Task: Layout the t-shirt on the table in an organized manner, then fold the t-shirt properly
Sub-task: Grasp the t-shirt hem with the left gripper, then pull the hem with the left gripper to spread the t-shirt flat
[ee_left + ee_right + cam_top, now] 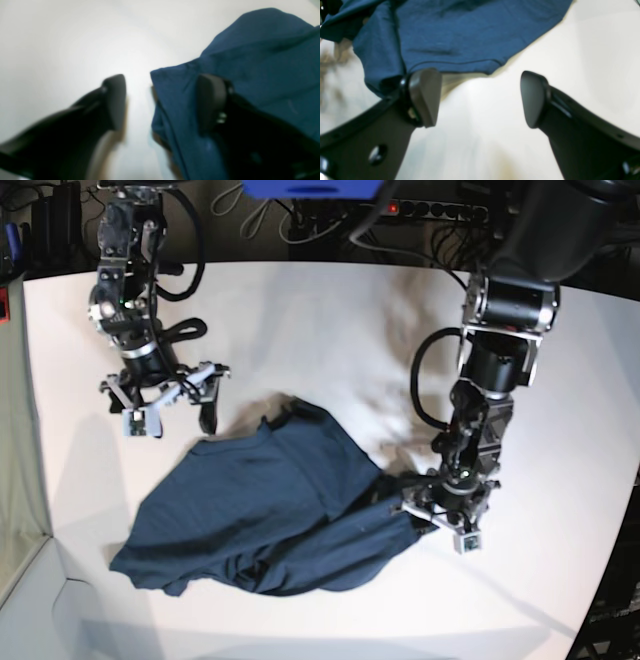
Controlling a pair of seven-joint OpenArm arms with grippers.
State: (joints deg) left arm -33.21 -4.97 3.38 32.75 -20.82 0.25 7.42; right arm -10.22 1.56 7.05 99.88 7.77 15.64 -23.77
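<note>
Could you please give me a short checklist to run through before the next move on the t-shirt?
1. Left claw has cloth between its fingers: ok, one finger over the t-shirt, the other over the bare table, the shirt's edge in the gap.
2. Left claw closed on the cloth: cannot tell, a gap still shows.
3. Right claw open: ok, fingers wide apart.
4. Right claw holds cloth: not ok, only table shows between its fingers; one finger reaches the shirt's hem.
5. T-shirt laid out flat: not ok, it lies bunched and creased in the base view.
6. T-shirt wholly on the table: ok.
</note>
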